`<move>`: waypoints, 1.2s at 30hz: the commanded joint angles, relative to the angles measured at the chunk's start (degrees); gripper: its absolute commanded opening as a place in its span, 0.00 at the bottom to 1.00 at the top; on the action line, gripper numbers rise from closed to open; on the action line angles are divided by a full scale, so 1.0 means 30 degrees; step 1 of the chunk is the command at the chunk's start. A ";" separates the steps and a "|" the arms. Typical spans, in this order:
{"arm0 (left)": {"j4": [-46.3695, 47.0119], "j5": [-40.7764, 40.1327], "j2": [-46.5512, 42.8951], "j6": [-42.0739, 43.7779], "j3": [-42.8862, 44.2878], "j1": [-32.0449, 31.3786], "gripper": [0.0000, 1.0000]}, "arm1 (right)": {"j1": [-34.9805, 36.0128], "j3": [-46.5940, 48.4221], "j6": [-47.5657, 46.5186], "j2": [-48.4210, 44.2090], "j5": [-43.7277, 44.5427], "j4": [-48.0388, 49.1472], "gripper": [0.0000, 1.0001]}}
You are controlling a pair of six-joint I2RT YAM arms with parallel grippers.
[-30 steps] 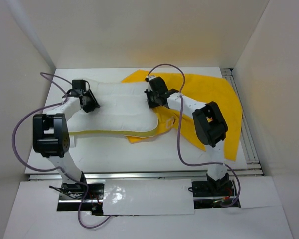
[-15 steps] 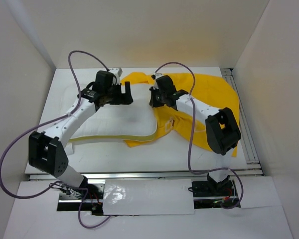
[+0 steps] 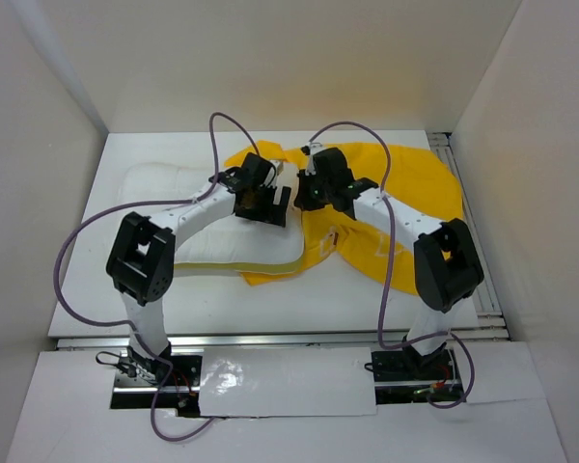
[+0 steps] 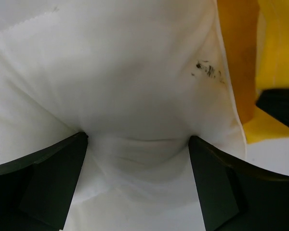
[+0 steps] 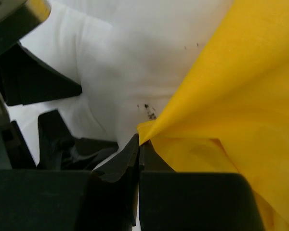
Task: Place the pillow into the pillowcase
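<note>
Two grippers at work | left gripper [image 4: 137, 139] jaws spread wide, tips pressing into the pillow [image 3: 207, 227] | right gripper [image 5: 138, 144] pressed together, pinching the pillowcase [image 3: 415, 183] edge | pillow sits at 9 o'clock of the pillowcase, right end overlapping it

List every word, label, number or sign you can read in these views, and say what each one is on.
No text can be read in any view.
pillowcase: faint pale printed marks near its middle, too small to read.
pillow: only dark specks near its edge; they look like smudges, not letters.
</note>
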 commanded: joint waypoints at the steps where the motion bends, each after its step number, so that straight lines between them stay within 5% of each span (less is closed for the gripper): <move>1: -0.1250 -0.1397 0.1259 -0.0420 0.0472 -0.0434 1.00 | -0.0337 -0.0499 -0.0123 -0.1661 -0.0750 0.0661 0.00; 3: -0.1839 -0.2279 0.2486 -0.1035 0.1323 -0.0671 1.00 | -0.0339 -0.0995 -0.0123 -0.1984 -0.0752 0.0661 0.00; 5: -0.1842 -0.2076 0.3019 -0.1267 0.1500 -0.0671 0.89 | -0.0515 -0.1287 -0.0123 -0.2306 -0.0926 0.0893 0.00; 7: -0.1639 -0.1578 0.3490 -0.1501 0.1501 -0.0671 0.61 | -0.0689 -0.1874 -0.0123 -0.2834 -0.1423 0.1128 0.00; 8: -0.1434 -0.1373 0.3751 -0.1736 0.1501 -0.0671 0.16 | -0.0691 -0.2050 -0.0123 -0.2836 -0.1919 0.1420 0.00; 9: -0.1200 -0.1371 0.3754 -0.2028 0.1298 -0.0671 0.00 | -0.0691 -0.2313 -0.0123 -0.3010 -0.2243 0.1423 0.00; 17: 0.3634 -0.0140 -0.0986 -0.1826 -0.1455 -0.0671 0.00 | -0.1043 -0.2112 -0.2084 -0.3188 -0.4792 0.2009 0.00; 21: 0.4190 -0.1810 -0.2953 -0.1683 -0.0933 -0.0671 0.00 | -0.1218 -0.1935 -0.3139 -0.3012 -0.6955 0.1394 0.00; 28: 0.4953 -0.1980 -0.2342 -0.2261 0.0911 -0.0671 0.00 | -0.1394 -0.1116 -0.3698 -0.3948 -1.1175 0.0927 0.00; 36: 0.6598 -0.3067 -0.1200 -0.3730 0.0212 -0.0292 0.00 | -0.1804 -0.0235 -0.2792 -0.4415 -1.2588 -0.1214 0.02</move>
